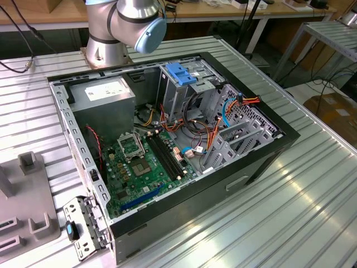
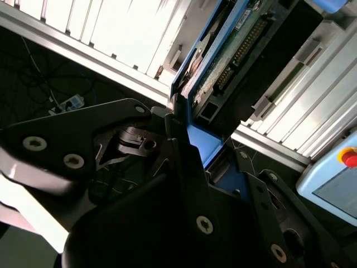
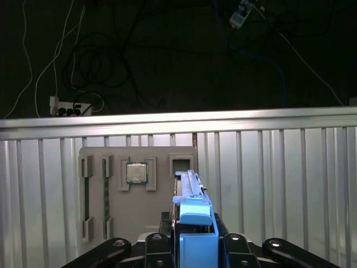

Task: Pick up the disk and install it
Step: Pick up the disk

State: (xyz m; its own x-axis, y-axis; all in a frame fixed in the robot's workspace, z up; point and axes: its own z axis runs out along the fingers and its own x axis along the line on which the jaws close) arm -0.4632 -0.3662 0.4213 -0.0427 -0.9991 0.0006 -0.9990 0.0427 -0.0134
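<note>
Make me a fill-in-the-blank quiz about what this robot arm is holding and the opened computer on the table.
1. In the first wrist view, the gripper is ___ on the flat grey metal disk with its bright blue plastic carrier rail.
2. Beyond it, a square silver chip sits in a pocket of the flat ___ fixture plate.
3. In the exterior view, the open black computer case shows a ___ circuit board.
Missing words: shut; grey; green.
</note>
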